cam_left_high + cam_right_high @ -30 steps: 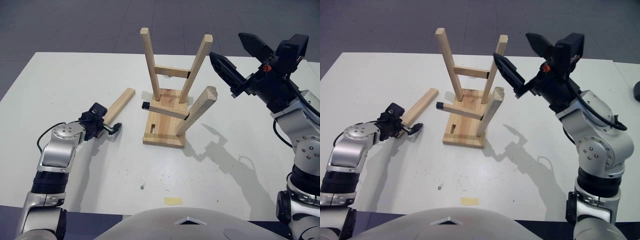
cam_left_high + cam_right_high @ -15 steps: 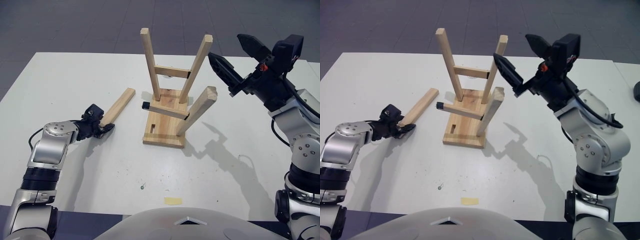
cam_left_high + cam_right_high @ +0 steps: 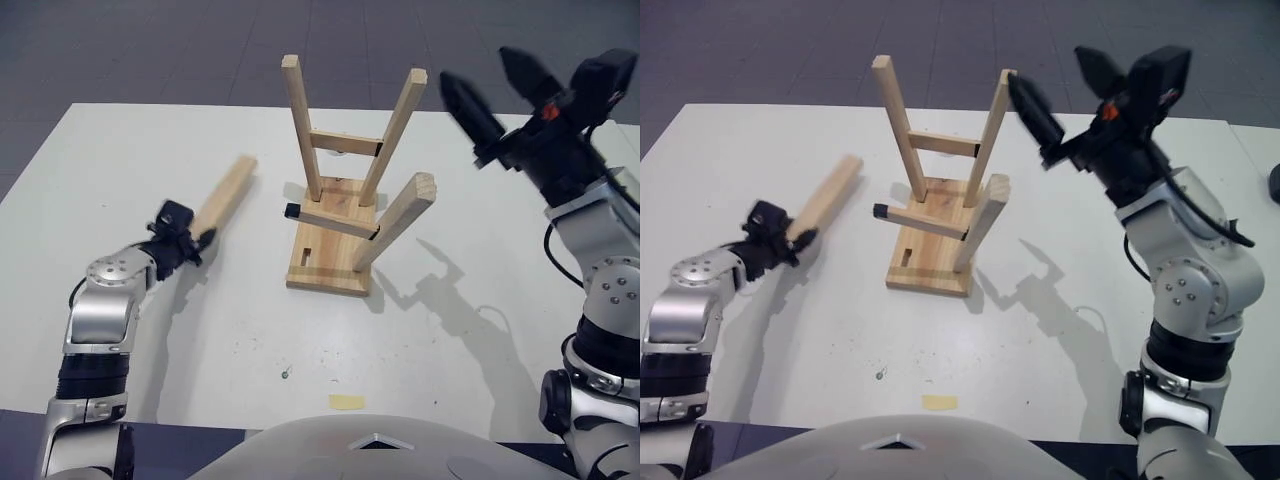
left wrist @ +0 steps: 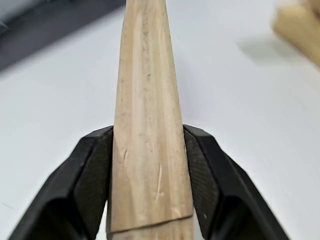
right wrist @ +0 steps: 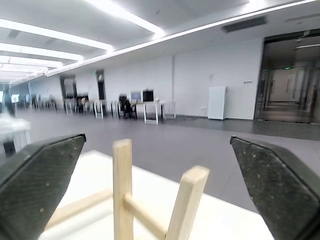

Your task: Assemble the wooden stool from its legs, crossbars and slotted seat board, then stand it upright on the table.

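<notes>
With the left gripper [image 3: 183,242] clamped on the near end of the loose leg [image 3: 222,195] over the table's [image 3: 120,160] left side, I feared it could pivot and knock the mid-table stool [image 3: 340,223], my right gripper [image 3: 478,68] spread wide beyond.

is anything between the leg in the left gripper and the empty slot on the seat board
Only bare table lies between the leg in the left gripper and the seat board. A crossbar sticks out over the board near the empty slot, so it may crowd the insertion.
</notes>
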Tool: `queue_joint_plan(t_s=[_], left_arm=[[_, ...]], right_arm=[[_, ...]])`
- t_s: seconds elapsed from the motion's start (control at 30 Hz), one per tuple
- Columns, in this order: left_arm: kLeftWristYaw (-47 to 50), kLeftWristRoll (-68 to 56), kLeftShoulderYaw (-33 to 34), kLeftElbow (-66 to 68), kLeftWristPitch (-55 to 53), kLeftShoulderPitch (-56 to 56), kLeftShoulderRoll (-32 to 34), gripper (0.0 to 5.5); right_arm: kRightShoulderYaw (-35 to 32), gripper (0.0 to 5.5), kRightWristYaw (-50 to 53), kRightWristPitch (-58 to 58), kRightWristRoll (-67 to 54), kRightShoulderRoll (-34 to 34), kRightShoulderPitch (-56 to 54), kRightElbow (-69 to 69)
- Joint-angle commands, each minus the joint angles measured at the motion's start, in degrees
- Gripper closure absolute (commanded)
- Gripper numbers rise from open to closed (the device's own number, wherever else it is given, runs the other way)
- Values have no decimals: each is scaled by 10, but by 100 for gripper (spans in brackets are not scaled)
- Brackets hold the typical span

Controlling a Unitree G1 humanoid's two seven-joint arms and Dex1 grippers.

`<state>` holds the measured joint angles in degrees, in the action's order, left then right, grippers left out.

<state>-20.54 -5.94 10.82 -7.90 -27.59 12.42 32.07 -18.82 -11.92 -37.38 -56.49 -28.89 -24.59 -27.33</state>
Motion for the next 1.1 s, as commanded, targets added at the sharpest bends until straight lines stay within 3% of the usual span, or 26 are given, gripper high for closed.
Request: queue_joint_plan(t_s=[0.03, 0.27, 0.4, 0.6, 1.1], left_arm=[[86, 41, -6, -82, 83, 127, -32, 343], [82, 50, -116, -155, 108, 198, -99, 344], [51, -29, -153, -185, 61, 180, -159, 344], [26, -56, -174, -215, 39, 156, -173, 344], [9, -37, -197, -227, 41, 132, -169, 344]], right_arm=[[-22, 10, 70, -30, -116, 20, -79, 11], [53, 10, 172, -50, -266, 93, -123, 22], [83, 10, 191, -39, -268, 126, -120, 30], [104, 10, 210, -23, -240, 152, -108, 26], [122, 245, 275, -13, -236, 196, -86, 27]])
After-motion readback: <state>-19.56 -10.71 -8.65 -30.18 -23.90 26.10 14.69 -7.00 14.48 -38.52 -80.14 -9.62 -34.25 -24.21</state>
